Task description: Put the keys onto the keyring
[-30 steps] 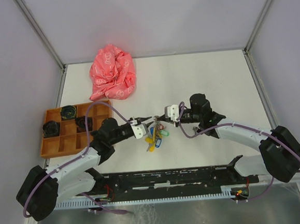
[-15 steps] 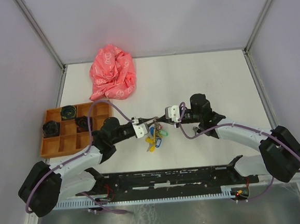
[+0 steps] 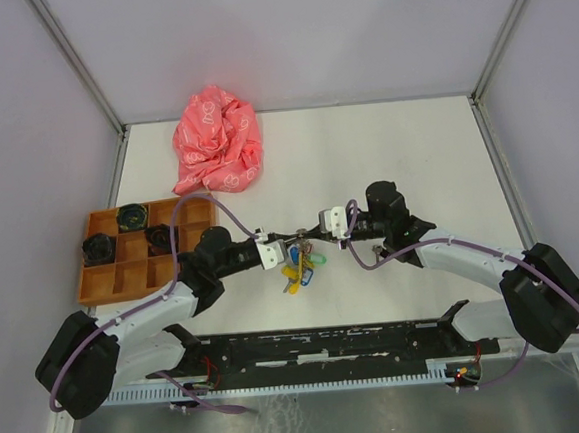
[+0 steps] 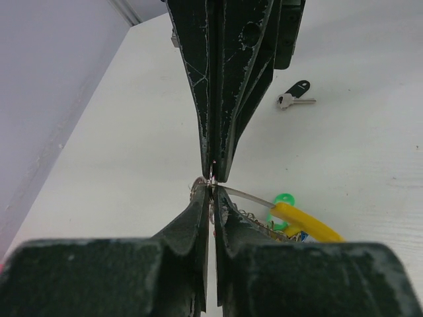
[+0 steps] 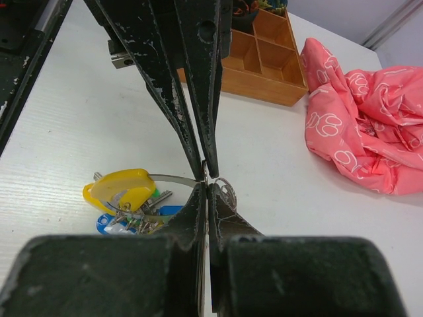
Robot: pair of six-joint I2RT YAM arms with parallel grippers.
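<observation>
Your left arm (image 3: 147, 318) and right arm (image 3: 463, 256) are white-shelled with black joints, purple cables (image 3: 182, 204) looping alongside; black fingers (image 4: 228, 79) (paint scratched) taper.

The white table (image 3: 414, 146) is bare over its right half. A crumpled pink cloth (image 3: 216, 142) with a white pattern lies at the far edge, left of the middle. An orange wooden tray (image 3: 124, 279) with compartments sits at the left edge. Near the middle, toward the near side, a bunch of keys (image 3: 299, 268) with yellow, blue and green tags hangs from its ring, held by both grippers. A single black-headed key (image 4: 295, 94) lies flat, apart from the bunch.
</observation>
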